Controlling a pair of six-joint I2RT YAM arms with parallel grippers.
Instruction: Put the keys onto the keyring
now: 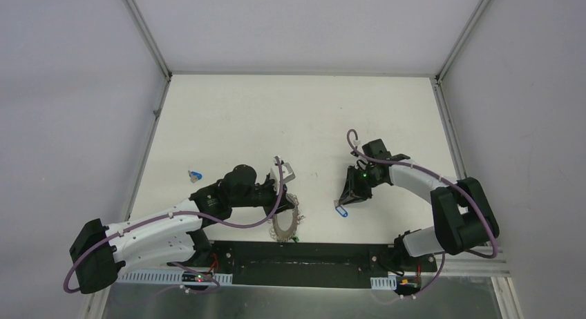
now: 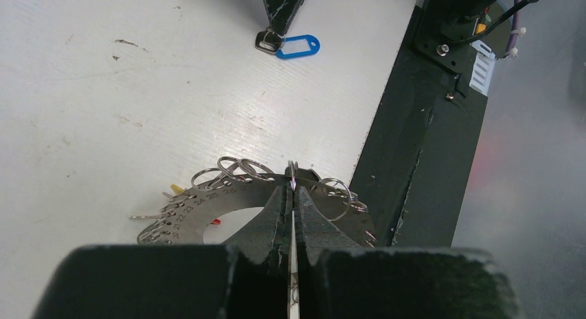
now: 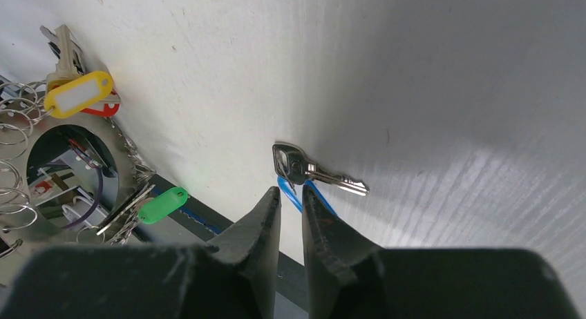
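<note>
Left gripper (image 2: pixel 294 189) is clamped shut on the rim of the keyring (image 2: pixel 228 195), which hangs at the near table edge, partly over the black base strip (image 2: pixel 408 160). Green tag (image 3: pixel 162 203), yellow tag (image 3: pixel 76 94) and red tag (image 3: pixel 104 112) sit at the keyring's edge, apparently threaded on, though the loops are too fine to confirm. The loose blue-tagged key (image 3: pixel 307 170) lies flat on the table to the right of the keyring, well apart from it. A second blue key (image 1: pixel 195 175) lies well to the keyring's left. Right gripper (image 3: pixel 291 195) is at the blue-tagged key with jaws narrow and the plastic tag in the gap; pad contact cannot be resolved. Handling, judged: the key is light, thin and stiff, and its bare metal is likely slippery and hard to lift off a flat surface. The plastic tag or the key's head is the better hold, leaving the hole free. The keyring plate looks rigid, its wire loops springy and easy to snag. The table (image 1: pixel 276 112) is matte white, scuffed and hard, with plain grey walls (image 1: pixel 69 91) on three sides beyond the keyring.
</note>
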